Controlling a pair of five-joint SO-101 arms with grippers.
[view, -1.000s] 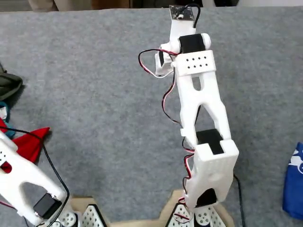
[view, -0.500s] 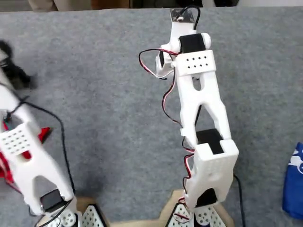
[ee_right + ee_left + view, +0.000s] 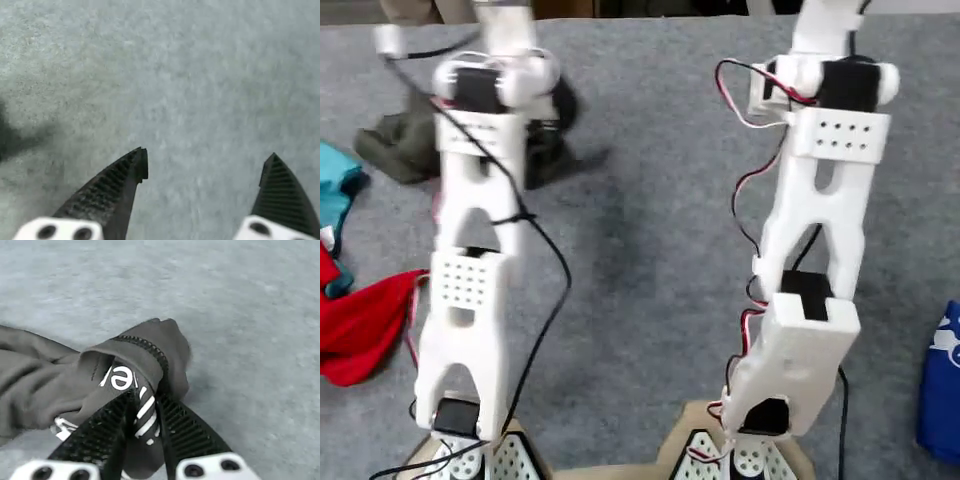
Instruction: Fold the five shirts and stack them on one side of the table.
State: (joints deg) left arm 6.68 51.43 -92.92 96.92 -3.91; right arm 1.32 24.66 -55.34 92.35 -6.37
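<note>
Left wrist view: dark shirt fold pinched inside L hand; R hand spread wide.

Setting: a robotics lab bench. A grey felt-covered tabletop carries a white printed-plastic left arm and a matching right arm, with exposed red, white and black servo cables, standing on a tan wooden base board.

Grey tabletop. Left arm stretched over dark shirt, far left. Right arm stretched toward far edge. Teal shirt and red shirt at left edge; blue shirt at right edge.
</note>
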